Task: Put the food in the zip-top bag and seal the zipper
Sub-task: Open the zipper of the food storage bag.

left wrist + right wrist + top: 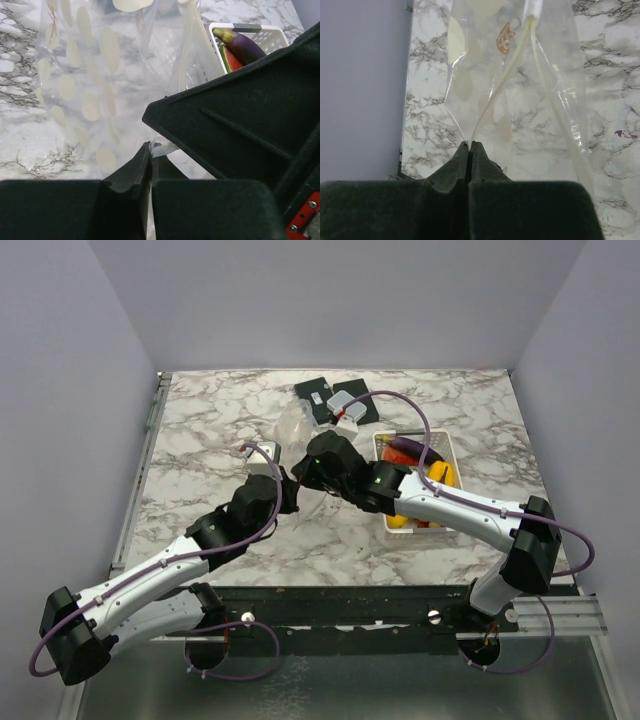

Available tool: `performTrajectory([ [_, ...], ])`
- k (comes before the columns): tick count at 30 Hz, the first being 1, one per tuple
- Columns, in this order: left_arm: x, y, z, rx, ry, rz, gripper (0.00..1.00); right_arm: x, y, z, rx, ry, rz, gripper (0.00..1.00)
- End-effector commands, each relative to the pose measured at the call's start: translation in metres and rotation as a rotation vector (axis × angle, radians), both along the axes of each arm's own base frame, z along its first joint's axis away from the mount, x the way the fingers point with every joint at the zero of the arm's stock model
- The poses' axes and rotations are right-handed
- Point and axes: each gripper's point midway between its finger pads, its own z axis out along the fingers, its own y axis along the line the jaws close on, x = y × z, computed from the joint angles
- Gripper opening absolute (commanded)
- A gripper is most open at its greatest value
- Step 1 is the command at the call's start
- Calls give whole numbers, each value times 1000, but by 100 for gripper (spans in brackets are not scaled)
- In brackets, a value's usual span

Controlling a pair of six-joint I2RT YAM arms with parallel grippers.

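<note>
1. While reading the top view, note the left gripper [289,490] and right gripper [308,468] meeting tip to tip near the middle of the table [200,440]. The zip-top bag [296,425] stands just beyond them toward the far edge. Find the food [445,477] lying in the white basket [447,443] near the right edge, with none visible in the bag. Cannot judge either pinch from up here.

2. Turning to the left wrist view, see the left fingers [132,172] pressed together on a small scrap of clear film at the bag's near edge. Judge that bite as shallow and likely to slip under a hard pull. Go gently, or take more film before loading anything. Spot the eggplant [245,46] in the basket, beyond the bag.

3. Moving to the right wrist view, see the right fingers [457,167] clamped together on the bag's edge, right where one pale strip of the zipper [506,75] runs in. Note the two strips parting, so the mouth looks open.
   - Spread the two pinches sideways, slowly, without twisting the film.
   - Aim the mouth toward the basket.
   - Probably leave the hold to the left arm, freeing the right for the food on its own side.
</note>
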Motion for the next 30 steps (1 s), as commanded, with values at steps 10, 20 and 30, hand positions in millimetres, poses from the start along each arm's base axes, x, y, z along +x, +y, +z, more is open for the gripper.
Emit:
performTrajectory([
  [10, 7, 13, 17, 0, -72, 57, 0, -6, -20, 19, -14, -49, -1, 35],
  [20, 5, 11, 20, -18, -66, 46, 0, -16, -66, 31, -82, -96, -41, 47],
  [30, 0, 8, 17, -21, -34, 22, 0, -15, -96, 26, -231, -153, -51, 51],
])
